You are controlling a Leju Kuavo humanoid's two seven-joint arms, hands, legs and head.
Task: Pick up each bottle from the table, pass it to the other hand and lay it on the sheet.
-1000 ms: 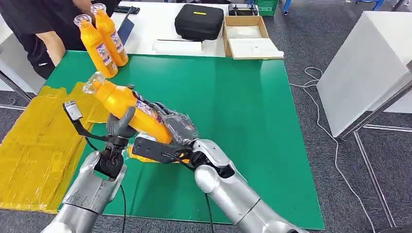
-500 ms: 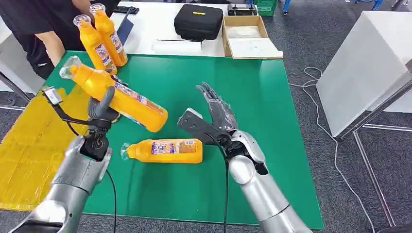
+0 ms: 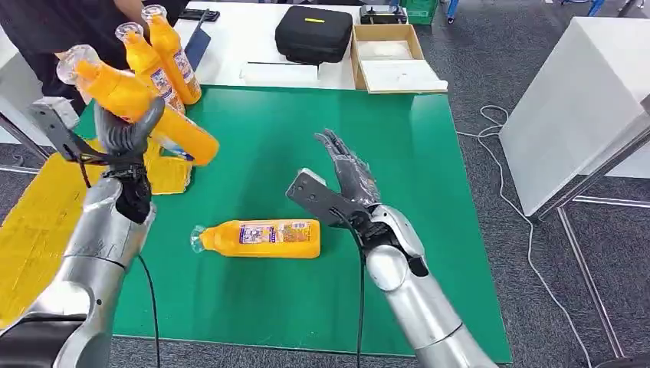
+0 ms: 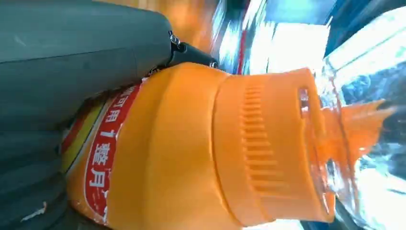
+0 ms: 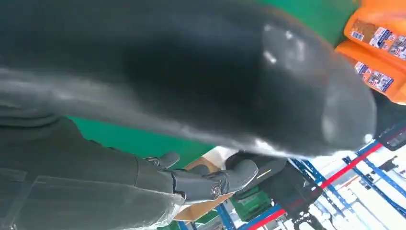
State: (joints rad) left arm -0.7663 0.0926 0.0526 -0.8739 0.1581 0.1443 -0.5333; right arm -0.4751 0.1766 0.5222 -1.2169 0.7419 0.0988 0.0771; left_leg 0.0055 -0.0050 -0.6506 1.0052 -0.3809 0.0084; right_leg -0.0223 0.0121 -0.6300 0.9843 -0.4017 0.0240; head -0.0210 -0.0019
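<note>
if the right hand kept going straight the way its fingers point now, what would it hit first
Probably nothing close: the right hand is open, fingers pointing across bare green mat. Further along lies the black case, though depth is unclear.

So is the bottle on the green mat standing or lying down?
Lying down. The bottle rests on its side on the mat, cap end toward the robot's left, neither hand touching it.

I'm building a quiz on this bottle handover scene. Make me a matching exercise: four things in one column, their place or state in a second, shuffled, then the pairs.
Things
1. left hand
2. right hand
3. lying bottle
4. black case

States
A. on its side on the green mat
B. on the white table beyond the mat
C. holds an orange bottle in the air
D. empty, fingers spread

Pairs: 1-C, 2-D, 3-A, 4-B
</note>
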